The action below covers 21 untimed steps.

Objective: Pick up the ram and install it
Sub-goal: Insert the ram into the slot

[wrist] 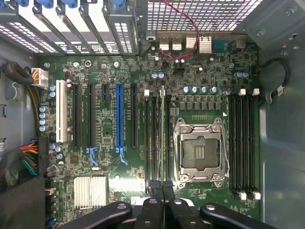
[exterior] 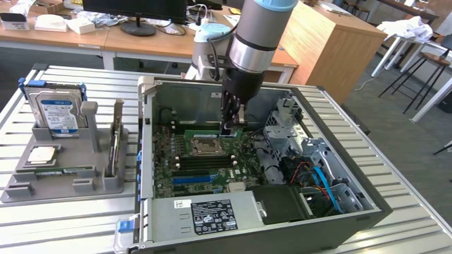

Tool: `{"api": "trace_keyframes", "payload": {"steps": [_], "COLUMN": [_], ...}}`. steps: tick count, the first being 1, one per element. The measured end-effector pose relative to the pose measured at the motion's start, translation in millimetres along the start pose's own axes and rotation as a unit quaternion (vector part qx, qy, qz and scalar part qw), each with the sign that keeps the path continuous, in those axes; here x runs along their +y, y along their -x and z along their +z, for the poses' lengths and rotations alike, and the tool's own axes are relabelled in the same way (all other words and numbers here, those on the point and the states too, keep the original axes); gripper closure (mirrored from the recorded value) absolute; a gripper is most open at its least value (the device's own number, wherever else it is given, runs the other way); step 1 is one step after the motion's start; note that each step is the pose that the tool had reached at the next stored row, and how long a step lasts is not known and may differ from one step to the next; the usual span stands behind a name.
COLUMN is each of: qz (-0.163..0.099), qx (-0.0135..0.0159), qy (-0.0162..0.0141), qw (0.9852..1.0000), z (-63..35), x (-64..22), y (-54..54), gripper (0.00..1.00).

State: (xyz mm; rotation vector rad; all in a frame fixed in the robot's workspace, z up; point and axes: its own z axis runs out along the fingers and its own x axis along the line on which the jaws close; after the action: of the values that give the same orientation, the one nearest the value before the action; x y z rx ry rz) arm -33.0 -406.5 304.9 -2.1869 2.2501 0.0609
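A desk of pale slatted aluminium [exterior: 56,227] is set on a grey floor [exterior: 403,132]. Behind it, long light-wood office tables [exterior: 141,45] are ranged, with a black monitor [exterior: 134,8] stood on one. A tall light-wood cabinet [exterior: 332,42] and a white-legged stool [exterior: 431,61] are seen toward the exterior view's right.

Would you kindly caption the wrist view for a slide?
Shut black gripper over the end of the thin green ram stick, held edge-up above the motherboard beside the silver CPU socket.

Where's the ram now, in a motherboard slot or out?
Out: the ram is held on edge above the slots, beside the processor socket.
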Motion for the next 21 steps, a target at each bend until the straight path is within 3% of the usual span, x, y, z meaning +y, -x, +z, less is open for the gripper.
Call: {"api": "trace_keyframes", "payload": {"steps": [13, 21], "qz": [0.000, 0.000], "qx": [0.0000, 0.0000], "qy": [0.0000, 0.0000], "qw": [1.0000, 1.0000], "z": [15.5, 17.0], "x": [-0.4, -0.4], "y": [-0.5, -1.5], "gripper": [0.88, 0.88]}}
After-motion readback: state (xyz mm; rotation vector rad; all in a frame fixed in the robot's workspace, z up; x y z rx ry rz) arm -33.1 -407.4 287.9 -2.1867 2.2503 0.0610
